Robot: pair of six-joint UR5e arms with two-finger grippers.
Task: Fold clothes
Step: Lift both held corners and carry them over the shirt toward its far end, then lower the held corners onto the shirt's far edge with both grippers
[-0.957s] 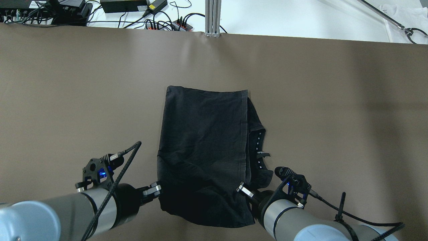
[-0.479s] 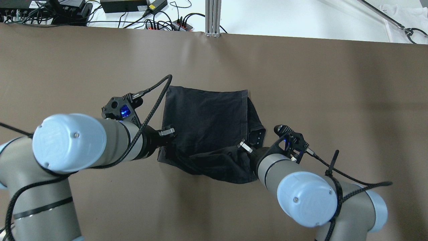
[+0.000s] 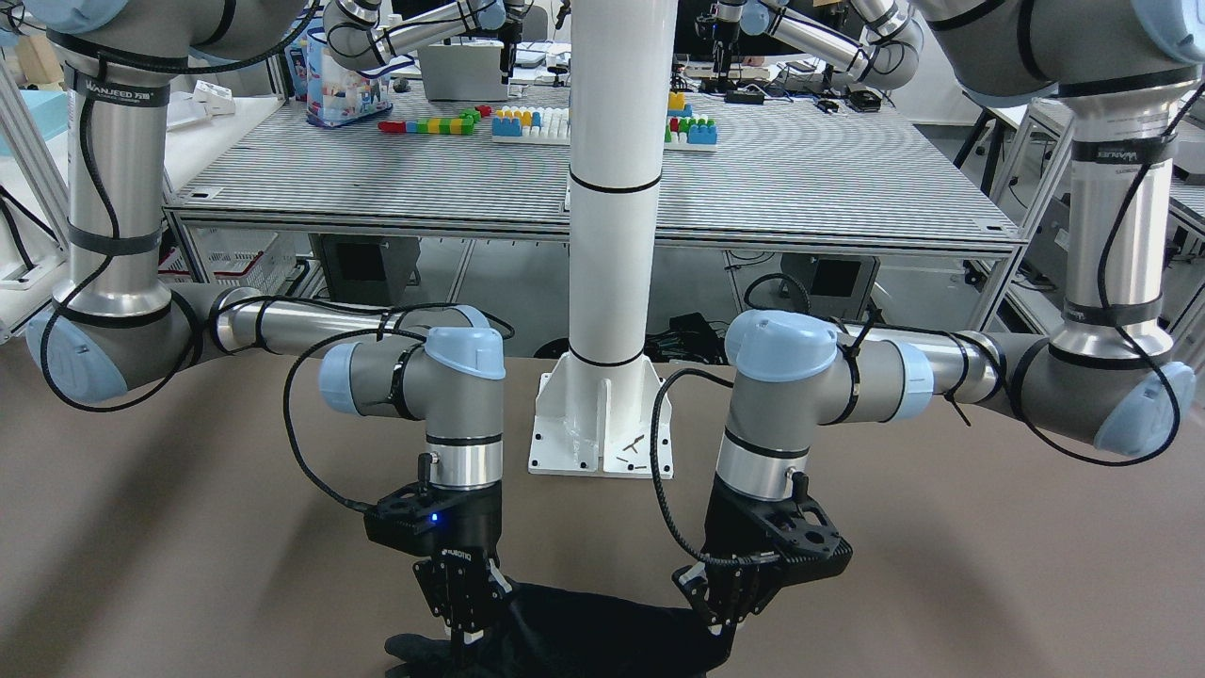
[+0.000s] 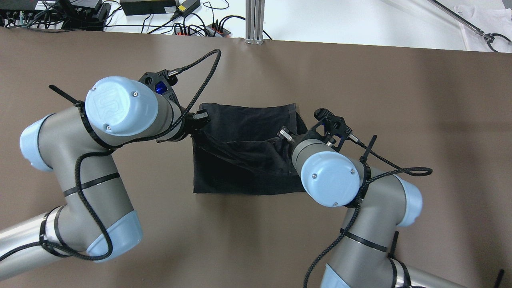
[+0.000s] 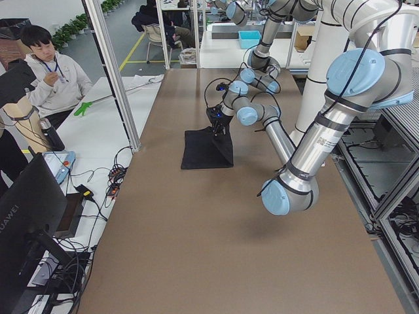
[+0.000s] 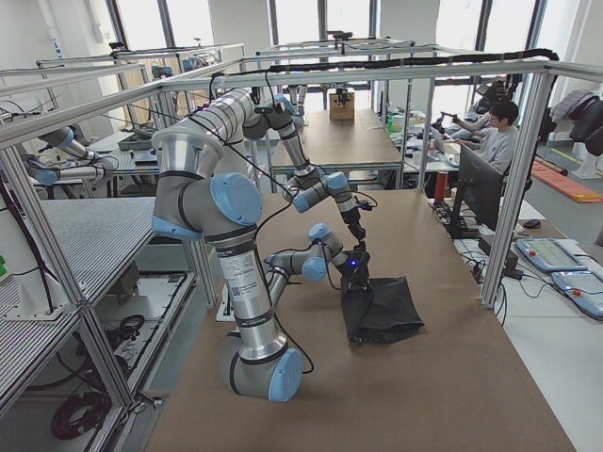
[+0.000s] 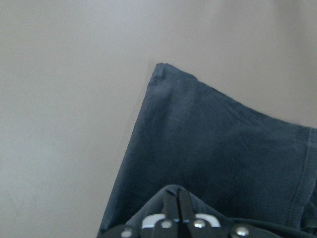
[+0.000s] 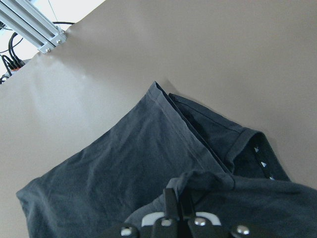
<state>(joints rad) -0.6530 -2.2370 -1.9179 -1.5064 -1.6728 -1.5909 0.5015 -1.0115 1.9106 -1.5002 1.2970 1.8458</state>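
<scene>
The black cloth (image 4: 236,168) lies mid-table, its near edge lifted and carried over the rest. My left gripper (image 4: 200,119) is shut on the lifted edge's left corner. My right gripper (image 4: 285,134) is shut on its right corner. In the left wrist view the shut fingertips (image 7: 173,201) pinch a fold above the flat cloth (image 7: 213,144). The right wrist view shows the same: gripper (image 8: 176,198), cloth (image 8: 124,163). In the front view the cloth (image 3: 602,631) hangs between the left gripper (image 3: 730,612) and the right gripper (image 3: 461,621).
The brown table (image 4: 400,100) spreads around the cloth. The white pillar's base (image 3: 600,424) stands behind the arms. An aluminium post (image 4: 254,20) and cables (image 4: 160,12) are at the far edge. A person (image 5: 52,78) sits beyond the table's far side.
Both grippers have lifted the cloth's near edge and carried it away from the robot toward the far edge, so the cloth folds over itself. Both arms have stretched forward.
</scene>
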